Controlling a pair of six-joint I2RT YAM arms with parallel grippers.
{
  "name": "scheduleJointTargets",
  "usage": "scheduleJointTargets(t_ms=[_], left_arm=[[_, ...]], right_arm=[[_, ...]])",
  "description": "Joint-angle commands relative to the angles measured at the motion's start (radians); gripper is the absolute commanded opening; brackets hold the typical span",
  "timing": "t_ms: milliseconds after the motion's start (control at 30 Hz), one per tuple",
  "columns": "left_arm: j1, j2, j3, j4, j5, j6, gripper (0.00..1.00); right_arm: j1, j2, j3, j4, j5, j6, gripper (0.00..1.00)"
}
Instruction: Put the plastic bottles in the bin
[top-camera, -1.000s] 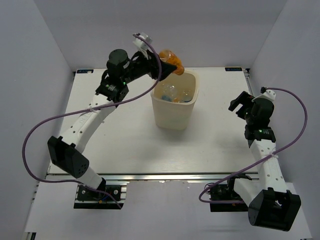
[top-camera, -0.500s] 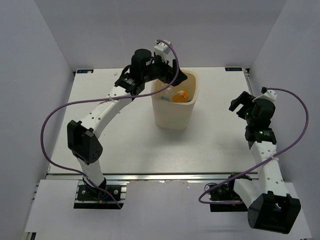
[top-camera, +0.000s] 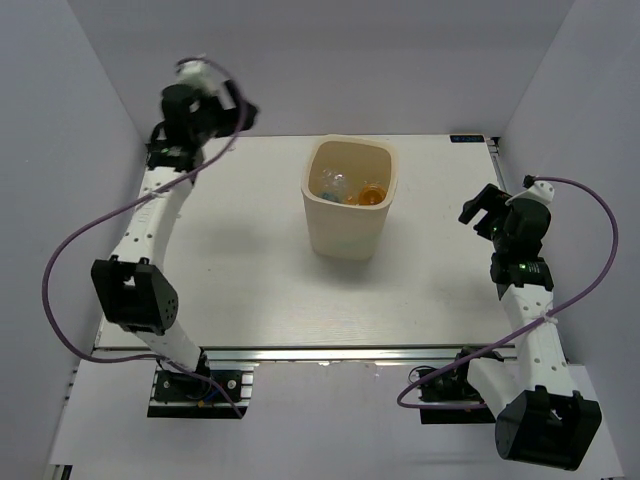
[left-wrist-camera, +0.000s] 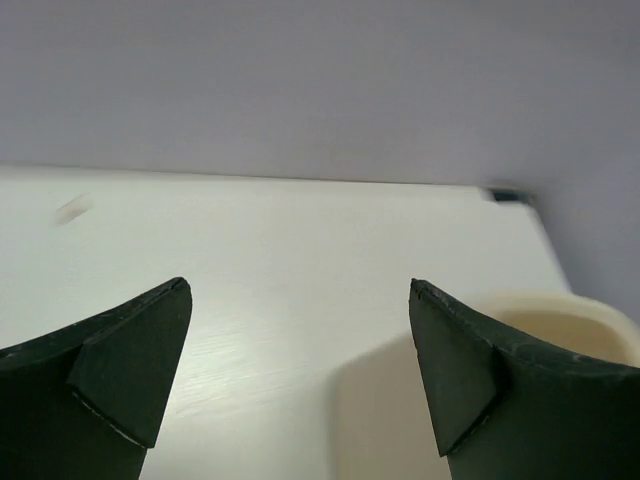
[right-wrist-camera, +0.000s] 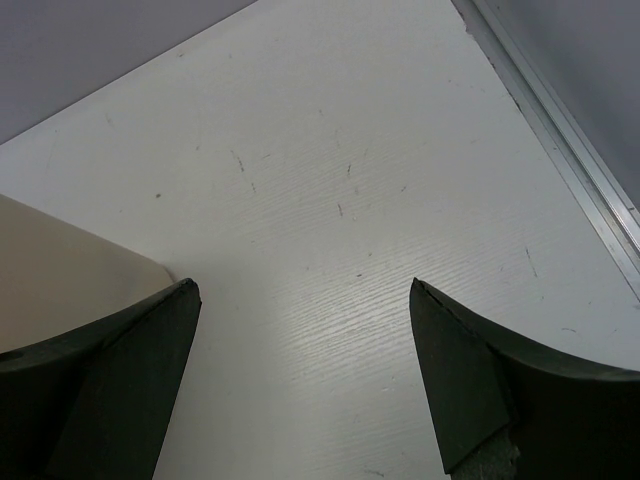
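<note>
The cream-beige bin (top-camera: 345, 235) stands at the table's middle back. Inside it lie an orange bottle (top-camera: 372, 194) and clear bottles with blue labels (top-camera: 335, 183). My left gripper (top-camera: 243, 112) is open and empty, high at the far left, well left of the bin; in the left wrist view (left-wrist-camera: 300, 370) the bin's rim (left-wrist-camera: 560, 310) shows at the right. My right gripper (top-camera: 476, 205) is open and empty, right of the bin; in the right wrist view (right-wrist-camera: 300, 370) the bin's wall (right-wrist-camera: 60, 270) shows at the left.
The white table (top-camera: 250, 280) is bounded by grey walls at the back and sides. An aluminium rail (right-wrist-camera: 560, 130) runs along the right edge. No bottle shows on the tabletop.
My left gripper carried the orange bottle over the bin, let it go into the bin, then swung away to the far left. The right arm has not moved.
</note>
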Motion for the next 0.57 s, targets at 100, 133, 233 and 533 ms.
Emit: scheduleJointTargets(t_ms=[100,133,233,533], left_arm=[[0.396,-0.151,-0.441,0.086,0.022,-0.267,0.98],[0.437,-0.165,-0.527,0.109,0.012,-0.278,0.98],[0.445,-0.207,-0.592,0.094,-0.097,-0.252,0.98],[0.445,-0.205,-0.589,0.065,-0.143,-0.224,0.98]], right_arm=[[-0.006,-0.019,-0.002,0.037,0.053,-0.011,0.89],[-0.006,-0.019,-0.002,0.037,0.056,-0.011,0.89],[-0.006,-0.02,-0.008,0.035,0.065,-0.013,0.89],[-0.006,-0.019,-0.033,0.057,0.088,-0.005,0.9]])
